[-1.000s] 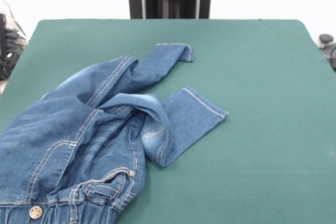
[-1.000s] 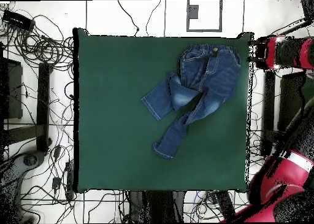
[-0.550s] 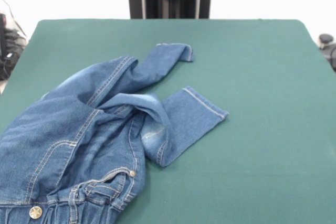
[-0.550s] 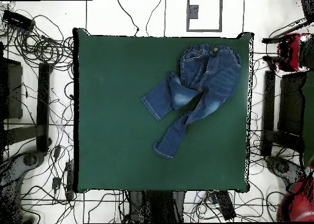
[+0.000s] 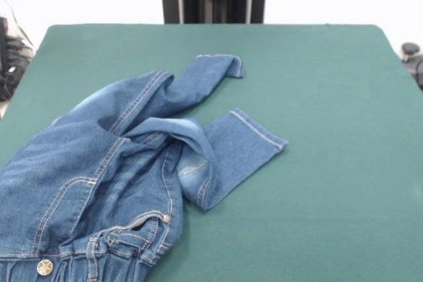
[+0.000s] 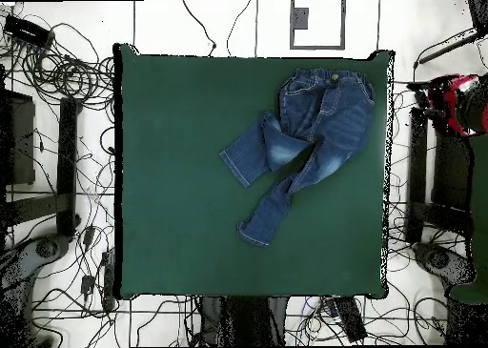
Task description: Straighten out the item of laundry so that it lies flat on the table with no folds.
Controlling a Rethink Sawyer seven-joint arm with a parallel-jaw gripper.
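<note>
1. Gripper: not clearly seen in either view. Red arm parts (image 6: pixel 456 104) sit off the table's edge in the overhead view; whether the claw is open or closed I cannot tell.
2. Jeans (image 5: pixel 125 176) lie on the green table (image 5: pixel 330 130), toward one corner, waistband (image 6: pixel 329 76) close to the table edge.
3. One leg runs out fairly straight to its cuff (image 6: pixel 254 235). The other is folded across at the thigh, its cuff (image 5: pixel 259 130) pointing sideways.
4. Judgement: flattening not done. Best grip is likely the folded leg's cuff, drawn away from the waistband until the crease opens, keeping low so the cloth slides rather than lifts.
5. Risk: dragging the whole garment toward the edge.
6. Writing: none legible. Metal button (image 5: pixel 45 267) shows a star.
</note>
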